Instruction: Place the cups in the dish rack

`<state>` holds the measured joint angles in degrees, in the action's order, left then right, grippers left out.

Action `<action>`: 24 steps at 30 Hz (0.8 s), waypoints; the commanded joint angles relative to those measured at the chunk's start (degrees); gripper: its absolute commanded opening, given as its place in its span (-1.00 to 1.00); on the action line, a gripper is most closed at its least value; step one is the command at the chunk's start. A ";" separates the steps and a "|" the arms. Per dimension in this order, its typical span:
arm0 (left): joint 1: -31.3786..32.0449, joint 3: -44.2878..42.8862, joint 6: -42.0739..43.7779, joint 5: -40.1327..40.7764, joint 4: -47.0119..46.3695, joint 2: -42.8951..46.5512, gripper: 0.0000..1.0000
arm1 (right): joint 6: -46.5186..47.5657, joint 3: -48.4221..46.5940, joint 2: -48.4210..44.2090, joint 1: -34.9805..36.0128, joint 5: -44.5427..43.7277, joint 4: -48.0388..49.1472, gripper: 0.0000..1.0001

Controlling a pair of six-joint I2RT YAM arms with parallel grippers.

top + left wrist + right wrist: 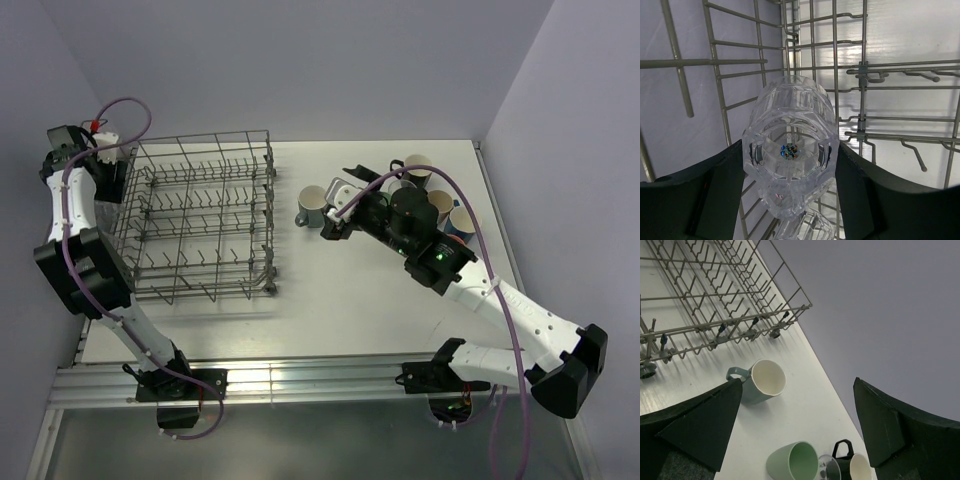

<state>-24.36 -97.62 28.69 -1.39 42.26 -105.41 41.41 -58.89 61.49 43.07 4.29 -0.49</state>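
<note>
The grey wire dish rack [268, 180] stands at the left of the table. My left gripper [112, 170] is at its far left corner, shut on a clear glass tumbler [790, 110] held between both fingers among the rack wires [835, 90]. A second clear tumbler [812, 226] lies just below it. My right gripper [336, 208] is open and empty, hovering beside a grey-blue mug [312, 205] to the right of the rack. The right wrist view shows my right gripper [798, 382], that mug [760, 382], a green mug [792, 462], a clear glass [829, 469] and a black mug [850, 467].
More mugs cluster at the back right of the table, among them a beige one [417, 165] and a blue one [462, 220], partly hidden by my right arm. The grey back wall [880, 300] rises close behind the table's far edge.
</note>
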 commanded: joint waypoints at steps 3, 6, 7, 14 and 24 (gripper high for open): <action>-0.25 0.85 1.55 0.77 -4.20 -0.24 -1.00 | -0.63 -1.84 0.56 -0.53 0.19 0.93 1.00; -0.34 1.47 1.81 0.95 -4.73 -0.68 -1.00 | -0.45 -1.75 0.64 -0.44 0.36 0.93 1.00; -0.34 1.82 1.90 0.95 -4.91 -0.94 -1.00 | -0.28 -1.66 0.64 -0.44 0.54 0.93 1.00; -0.34 2.70 1.64 0.95 -5.35 -1.82 -1.00 | 0.08 -1.75 0.82 -0.62 0.80 0.93 1.00; -0.43 2.09 0.76 -0.19 -2.98 -3.14 -1.00 | 0.87 -1.84 0.73 -0.53 1.59 -0.65 1.00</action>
<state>-24.56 -94.17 29.34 -0.60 39.46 -107.98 41.87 -58.89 62.30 42.85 5.34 -1.28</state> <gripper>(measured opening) 0.701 0.998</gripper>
